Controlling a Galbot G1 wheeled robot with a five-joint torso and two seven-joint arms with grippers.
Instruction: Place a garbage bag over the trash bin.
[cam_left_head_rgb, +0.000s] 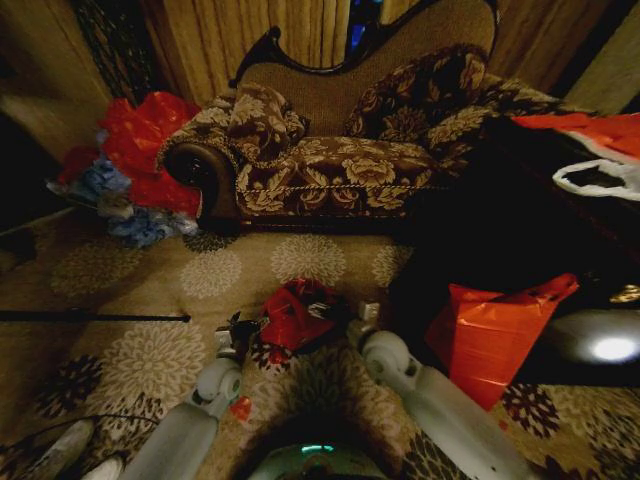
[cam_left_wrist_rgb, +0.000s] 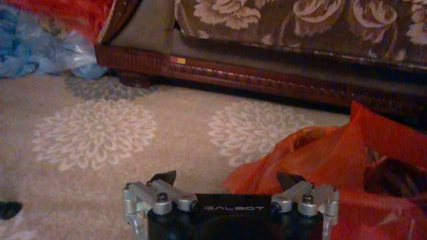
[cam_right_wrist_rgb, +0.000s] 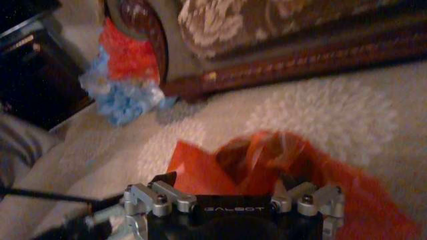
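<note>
Both tools flank my bag (cam_left_head_rgb: 296, 315): left tool (cam_left_wrist_rgb: 227, 181) spread at 9 o'clock, right tool (cam_right_wrist_rgb: 230, 181) spread at 3; open carpet (cam_left_wrist_rgb: 100, 130) beyond.

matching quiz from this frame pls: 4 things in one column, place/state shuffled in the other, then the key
Things:
1. garbage bag
2. flat orange-red bag
3. heap of red and blue bags
4. left gripper

Places/states:
A. piled beside the sofa's left armrest
B. open, with the carpet ahead and the garbage bag at one fingertip
C. crumpled on the carpet between the two grippers
D. leaning against dark furniture on the robot's right

Pairs: 1-C, 2-D, 3-A, 4-B
</note>
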